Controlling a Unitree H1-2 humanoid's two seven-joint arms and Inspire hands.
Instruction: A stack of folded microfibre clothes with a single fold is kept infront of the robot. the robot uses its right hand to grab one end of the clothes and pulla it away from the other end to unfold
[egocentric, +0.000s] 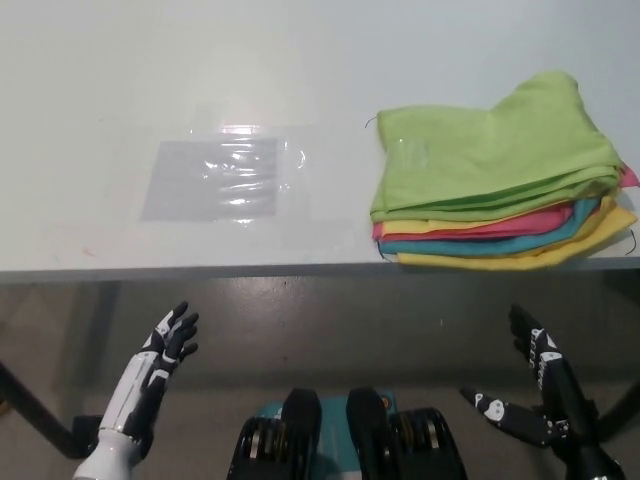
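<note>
We count one stack of clothes (497, 178) at the table's (120, 70) front right edge, green on top; our right hand (535, 385) and left hand (160, 360) hang spread below that edge

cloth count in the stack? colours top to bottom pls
5 visible by edge colour in the stack: green on top, then yellow, pink, teal, yellow at the bottom. More may be hidden between layers.

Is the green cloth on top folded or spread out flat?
Folded. The green cloth lies doubled on the stack, layered edges along its near side.
</note>
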